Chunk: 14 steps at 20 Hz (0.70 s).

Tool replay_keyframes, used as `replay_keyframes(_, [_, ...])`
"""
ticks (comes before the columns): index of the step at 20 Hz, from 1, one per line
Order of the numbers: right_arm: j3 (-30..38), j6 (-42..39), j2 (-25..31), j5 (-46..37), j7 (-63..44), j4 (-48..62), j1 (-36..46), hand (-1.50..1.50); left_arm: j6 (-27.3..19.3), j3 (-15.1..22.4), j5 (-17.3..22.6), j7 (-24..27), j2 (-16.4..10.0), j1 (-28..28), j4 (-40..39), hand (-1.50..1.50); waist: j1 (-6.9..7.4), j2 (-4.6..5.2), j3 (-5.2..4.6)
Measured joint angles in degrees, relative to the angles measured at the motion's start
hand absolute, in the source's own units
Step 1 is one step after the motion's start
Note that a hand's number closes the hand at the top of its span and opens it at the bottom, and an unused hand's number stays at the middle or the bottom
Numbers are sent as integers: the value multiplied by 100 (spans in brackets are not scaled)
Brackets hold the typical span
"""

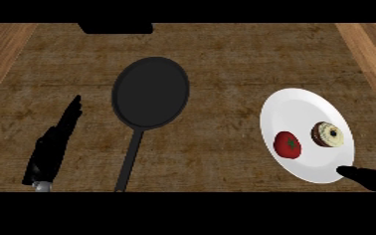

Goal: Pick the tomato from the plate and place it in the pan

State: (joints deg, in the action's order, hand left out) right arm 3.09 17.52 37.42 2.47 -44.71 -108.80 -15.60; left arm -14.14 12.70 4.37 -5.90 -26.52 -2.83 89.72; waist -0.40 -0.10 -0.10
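A red tomato [288, 145] with a green stem lies on the lower left part of a white plate [294, 104] at the right of the counter. A black pan [150, 92] sits left of centre, its long handle running down toward the lower edge. My left hand [53, 144] rests at the far left, fingers straight and pointing up, apart from the pan. Only a black tip of my right hand [358, 174] shows at the lower right, at the plate's lower rim; its fingers are not visible enough to judge.
A chocolate-and-cream doughnut [328, 134] lies on the plate, right of the tomato. A black object [116, 28] sits at the counter's far edge. Lighter wooden strips border the counter on both sides.
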Motion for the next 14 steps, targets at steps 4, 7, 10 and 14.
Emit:
replay_keyframes(4, [-19,-592,290,311,-682,-82,557,-150,37,1,-91,-27,116,106,-87,0,48,10,3])
replay_keyframes(7, [-149,-828,296,309,-1067,13,930,-150,125,-46,-139,-84,180,168,-126,0,61,12,5])
replay_keyframes(10, [-294,-988,283,418,-1458,146,1402,-150,119,-32,-236,53,291,94,-182,0,88,15,5])
replay_keyframes(14, [-554,-1247,182,514,-1510,714,1873,-150,173,-81,-301,-28,298,85,-101,0,112,18,7])
